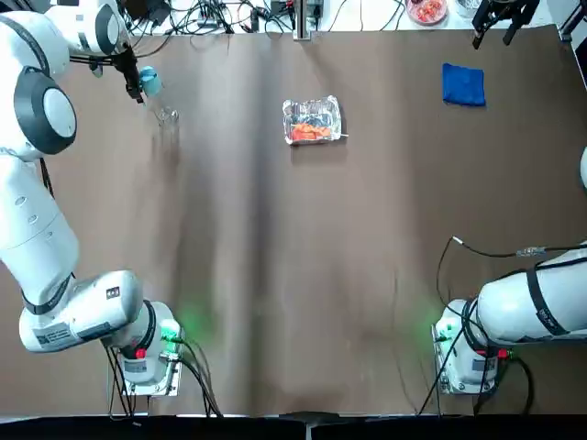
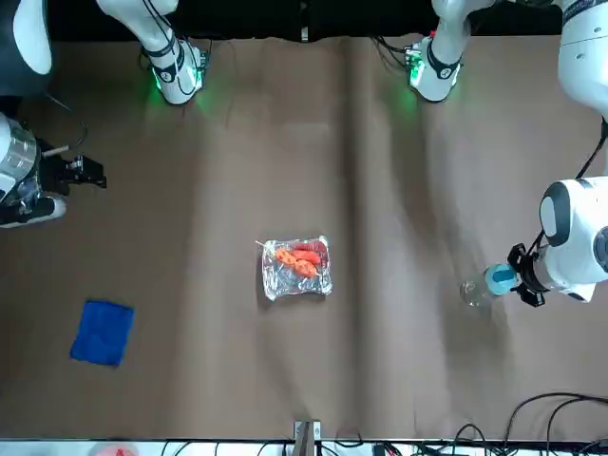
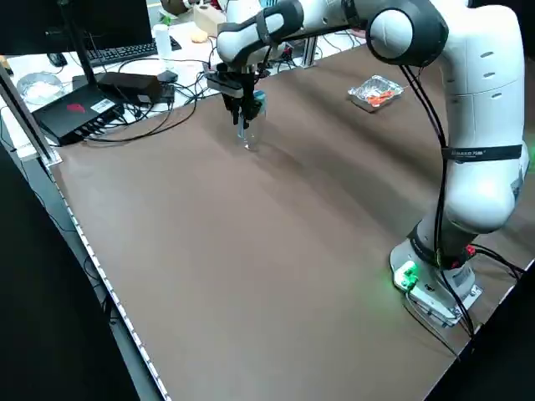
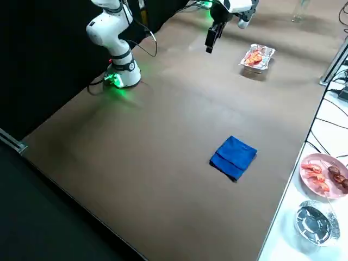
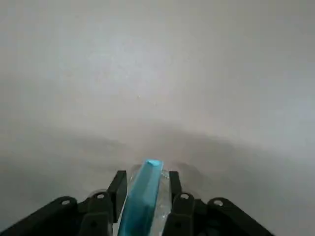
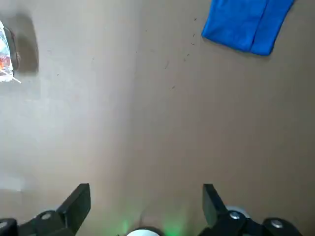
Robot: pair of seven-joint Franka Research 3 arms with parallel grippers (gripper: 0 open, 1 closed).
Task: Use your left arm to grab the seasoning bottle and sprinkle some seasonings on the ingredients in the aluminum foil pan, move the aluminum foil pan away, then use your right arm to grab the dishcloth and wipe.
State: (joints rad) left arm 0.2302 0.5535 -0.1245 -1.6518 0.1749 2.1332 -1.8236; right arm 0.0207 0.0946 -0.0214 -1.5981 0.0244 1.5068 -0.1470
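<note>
My left gripper (image 1: 138,82) is at the table's far left, shut on the light-blue cap of the clear seasoning bottle (image 1: 165,112). In the left wrist view the cap (image 5: 143,195) sits tight between the fingers. The bottle (image 3: 248,127) hangs at the table surface; I cannot tell if it touches. The aluminum foil pan (image 1: 313,120) with orange-red ingredients (image 1: 310,132) lies at the far middle, well to the bottle's right. The blue dishcloth (image 1: 463,84) lies flat at the far right. My right gripper (image 1: 500,20) hovers open above the far right edge, apart from the dishcloth (image 6: 246,22).
Beyond the far edge are cables, a metal post (image 1: 300,22) and a plate of food (image 1: 426,9). A metal bowl (image 4: 315,223) sits next to that plate. A black box (image 3: 82,113) and wires lie beyond the table's far edge, toward the left. Brown table (image 1: 303,275) spreads bare toward me.
</note>
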